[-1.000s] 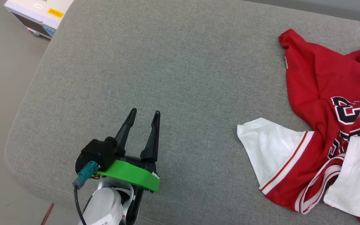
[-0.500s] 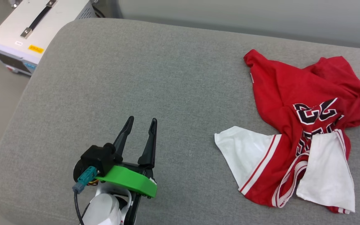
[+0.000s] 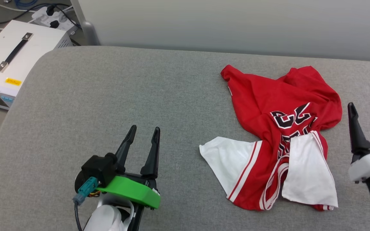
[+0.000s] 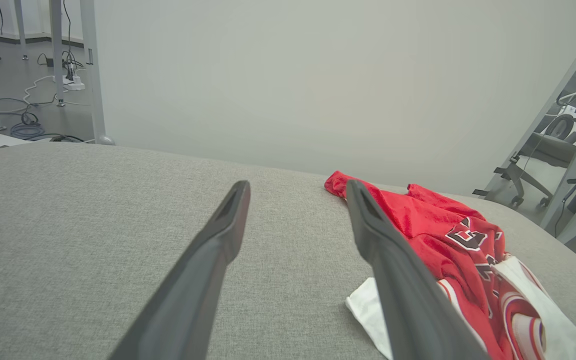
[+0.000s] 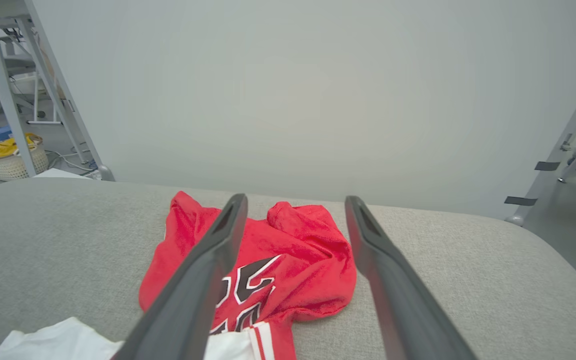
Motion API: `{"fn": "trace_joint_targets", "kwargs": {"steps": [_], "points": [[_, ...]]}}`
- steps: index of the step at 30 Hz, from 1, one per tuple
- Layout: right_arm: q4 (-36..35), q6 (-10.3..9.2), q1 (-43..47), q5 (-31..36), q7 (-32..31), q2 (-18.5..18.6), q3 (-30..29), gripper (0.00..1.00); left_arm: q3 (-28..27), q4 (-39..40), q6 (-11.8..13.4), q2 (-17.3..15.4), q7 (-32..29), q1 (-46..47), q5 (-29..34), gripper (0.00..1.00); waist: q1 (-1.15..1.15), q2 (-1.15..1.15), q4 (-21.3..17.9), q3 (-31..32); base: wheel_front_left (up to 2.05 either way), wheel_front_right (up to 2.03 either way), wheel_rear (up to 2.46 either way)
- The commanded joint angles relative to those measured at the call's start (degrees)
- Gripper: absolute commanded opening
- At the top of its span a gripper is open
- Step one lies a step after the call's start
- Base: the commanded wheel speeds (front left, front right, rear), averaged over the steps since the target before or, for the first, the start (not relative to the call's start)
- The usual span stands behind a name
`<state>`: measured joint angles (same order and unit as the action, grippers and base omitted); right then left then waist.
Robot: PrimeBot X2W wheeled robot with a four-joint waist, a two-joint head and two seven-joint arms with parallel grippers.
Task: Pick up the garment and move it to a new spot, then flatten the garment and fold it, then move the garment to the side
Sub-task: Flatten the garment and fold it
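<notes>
At the lower left of the head view, left gripper (image 3: pixel 145 128) — fingers spread, nothing between them, poised over bare fabric. At the right edge, right gripper (image 3: pixel 364 104), likewise parted and empty, just beside the right margin of the garment (image 3: pixel 252 96) with a strip of fabric showing between. Under both, grey padded surface (image 3: pixel 108 96), woven, rounded at its left corner. On that surface, between the two grippers, well apart from the left one and near the right one, the garment lying crumpled: red body bunched toward the far side, black white-outlined number facing up, one white sleeve with striped trim splayed toward the left gripper, another white panel folded over the near part. Beyond the far edge, plain pale wall panel (image 3: pixel 220 25). Off the left corner and lower down — white equipment case (image 3: pixel 37 41) with black handle and yellow label, power strip (image 3: pixel 48 16) with plugs, metal frame leg (image 3: pixel 88 30). Farther out in the right wrist view, pale basket (image 5: pixel 10 162) with yellow and red contents beside a table frame.
</notes>
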<state>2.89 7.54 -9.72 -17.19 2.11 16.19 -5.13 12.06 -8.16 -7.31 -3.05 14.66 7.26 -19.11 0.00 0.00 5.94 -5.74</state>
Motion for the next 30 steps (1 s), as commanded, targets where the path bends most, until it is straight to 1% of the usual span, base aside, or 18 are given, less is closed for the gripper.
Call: {"fn": "trace_joint_targets", "kwargs": {"steps": [1,5,8,13,19,21,24,25,27,30], "points": [[-1.70,-0.05,2.46,0.81,1.24,-1.77,-0.67,1.00,-0.43,0.44,-0.17,0.17,0.34,-0.86,-0.15,1.00,0.00,0.00,-1.03,1.28,0.00,0.00,0.00],[-4.73,-0.05,8.11,3.39,3.58,-5.49,-0.87,1.00,-0.82,0.43,-0.17,0.17,0.34,-2.52,0.27,1.00,0.00,0.00,-1.69,2.34,0.00,0.00,0.00],[-5.59,-0.05,11.84,3.94,3.94,-8.12,-0.78,1.00,-0.51,0.02,-0.17,0.17,0.34,-4.12,0.44,1.00,0.00,0.00,-2.37,3.02,0.00,0.00,0.00],[-6.35,-0.05,13.00,3.87,3.61,-8.84,-0.58,1.00,0.56,-0.69,-0.17,0.17,0.34,-4.48,0.90,1.00,0.00,0.00,-2.97,3.07,0.00,0.00,0.00],[-8.18,-0.05,12.81,3.71,1.59,-8.41,-0.51,1.00,4.31,-3.55,-0.17,-0.09,-0.09,-2.09,-0.21,1.00,0.00,0.00,-4.10,2.08,0.00,0.00,0.00],[-8.81,-0.05,12.79,3.80,0.74,-8.28,-0.47,1.00,6.22,-5.37,-0.17,-0.38,-2.31,-0.45,-0.48,1.00,0.00,0.00,-4.64,1.37,0.00,0.00,0.00],[-9.63,-0.05,12.59,3.99,-0.01,-8.26,-0.27,1.00,8.74,-9.26,-0.17,-0.42,-8.47,2.32,-1.16,1.00,0.00,0.00,-5.64,0.17,0.00,0.00,0.00],[-9.91,-0.05,12.42,4.34,-0.39,-8.29,0.07,1.00,9.60,-11.86,-0.04,-0.34,-12.54,4.03,-1.66,1.00,0.00,0.00,-6.46,-0.66,0.00,0.00,0.00],[-10.07,-0.05,12.22,4.49,-0.57,-8.49,0.22,1.00,10.44,-14.31,0.40,-0.26,-15.92,5.65,-1.84,1.00,0.00,0.00,-7.31,-1.49,0.00,0.00,0.00],[-10.12,-0.05,11.83,4.72,-0.78,-8.65,0.62,1.00,11.11,-17.26,1.12,-0.16,-18.06,7.92,-1.88,1.00,0.00,0.00,-8.63,-2.73,0.00,0.00,0.00]]}}
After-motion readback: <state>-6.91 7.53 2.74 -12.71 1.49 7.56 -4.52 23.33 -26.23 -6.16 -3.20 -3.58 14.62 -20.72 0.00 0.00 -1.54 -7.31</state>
